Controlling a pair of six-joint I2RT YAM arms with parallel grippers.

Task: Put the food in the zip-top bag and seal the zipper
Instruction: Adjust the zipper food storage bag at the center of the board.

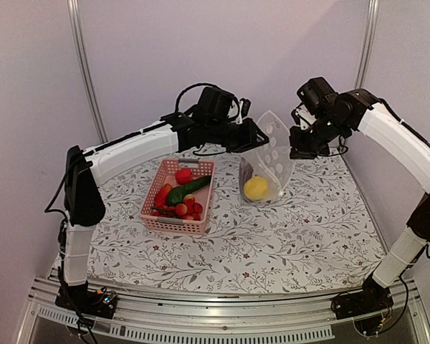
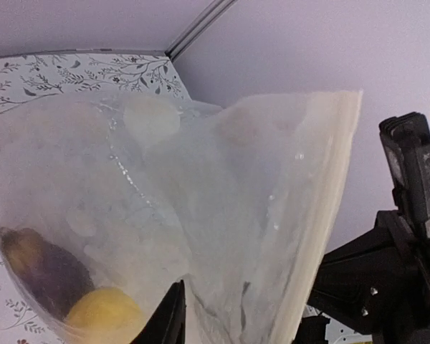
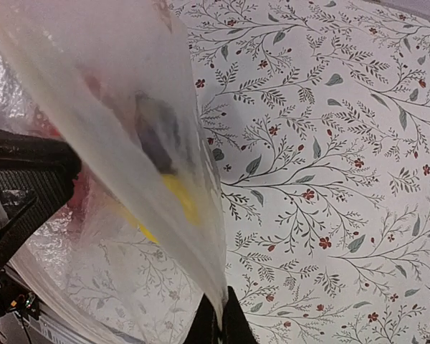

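Note:
The zip-top bag [image 1: 271,154] hangs upright between my two grippers, its base resting on the table. A yellow food piece [image 1: 256,188] and a dark purple one [image 1: 247,170] lie inside it, low down. My left gripper [image 1: 256,136] is slightly open at the bag's left top edge. In the left wrist view the bag film [image 2: 222,215] runs between its fingers [image 2: 168,319] and hides the other finger. The zipper [image 2: 330,215] runs down the bag's pale edge. My right gripper [image 3: 218,324] pinches the bag's right edge [image 3: 201,236].
A pink basket [image 1: 168,223] stands left of the bag on the flowered cloth [image 1: 301,229]. It holds a red pepper [image 1: 183,175], a green cucumber [image 1: 188,190] and small red pieces [image 1: 190,209]. Walls close in behind and on both sides.

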